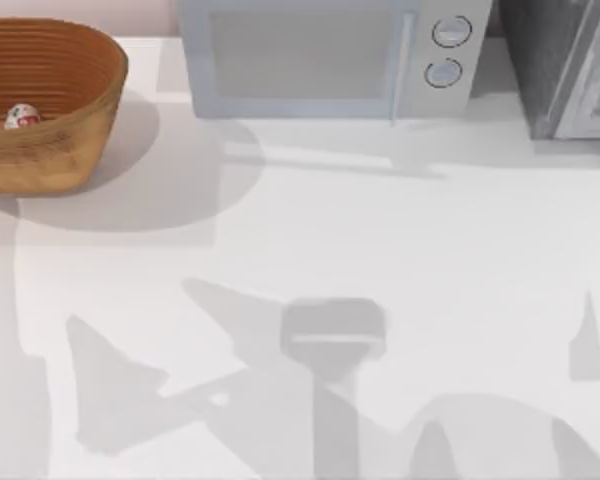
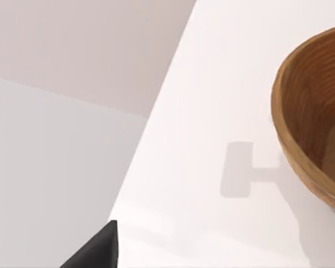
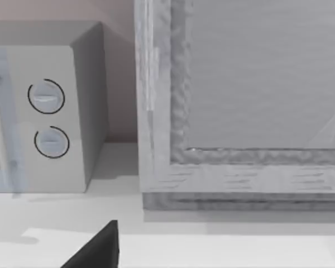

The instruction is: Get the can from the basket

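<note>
Can retrieval is judged not yet begun, and the scene is set out from its largest parts down. The white desk (image 1: 400, 250) carries a pale microwave (image 1: 320, 60) along its far edge and a grey cabinet (image 1: 570, 65) at the far right corner; the right wrist view faces those two, so the right tool (image 3: 95, 248) is judged parked well apart from the task's things. The basket (image 1: 65, 150) stands at the desk's far left corner, and in the left wrist view its woven rim is seen ahead of the left tool (image 2: 95, 248), near but not touching. Of each tool a single dark finger tip is seen, so whether the fingers stand wide or narrow cannot be told. Inside the basket the can (image 1: 22, 116) rests low against the curved wall, small beside the bowl, with its red-marked white side showing. To do the step well, the left tool should be carried over the rim and centred above the can before being lowered, so that the wall is cleared. The fingers should be spread wide before the descent. The can may roll on the curved floor if nudged, so it should be closed on squarely.
</note>
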`<state>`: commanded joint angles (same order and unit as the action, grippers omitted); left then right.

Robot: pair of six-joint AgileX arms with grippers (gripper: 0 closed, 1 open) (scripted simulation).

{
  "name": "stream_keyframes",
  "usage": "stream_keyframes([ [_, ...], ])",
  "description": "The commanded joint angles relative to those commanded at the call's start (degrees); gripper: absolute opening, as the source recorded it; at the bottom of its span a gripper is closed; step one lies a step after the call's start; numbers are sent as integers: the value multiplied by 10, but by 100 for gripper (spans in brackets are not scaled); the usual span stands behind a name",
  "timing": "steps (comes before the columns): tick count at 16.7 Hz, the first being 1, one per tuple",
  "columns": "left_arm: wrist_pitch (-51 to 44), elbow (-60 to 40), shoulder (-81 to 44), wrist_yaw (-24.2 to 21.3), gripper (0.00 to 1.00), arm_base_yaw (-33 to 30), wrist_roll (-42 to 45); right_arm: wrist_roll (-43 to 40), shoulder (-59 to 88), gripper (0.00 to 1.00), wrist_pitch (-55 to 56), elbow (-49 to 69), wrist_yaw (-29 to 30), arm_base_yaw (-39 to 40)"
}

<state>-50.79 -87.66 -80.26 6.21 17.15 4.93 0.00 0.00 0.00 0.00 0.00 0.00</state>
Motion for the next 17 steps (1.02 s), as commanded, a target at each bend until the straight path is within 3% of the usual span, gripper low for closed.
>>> stream_keyframes([
  [9, -238, -445, -440, -53, 100, -26, 22, 0, 0, 100, 0, 0, 0, 0],
  [17, -348, -644, -670, -116, 100, -88, 19, 0, 0, 100, 0, 0, 0, 0],
])
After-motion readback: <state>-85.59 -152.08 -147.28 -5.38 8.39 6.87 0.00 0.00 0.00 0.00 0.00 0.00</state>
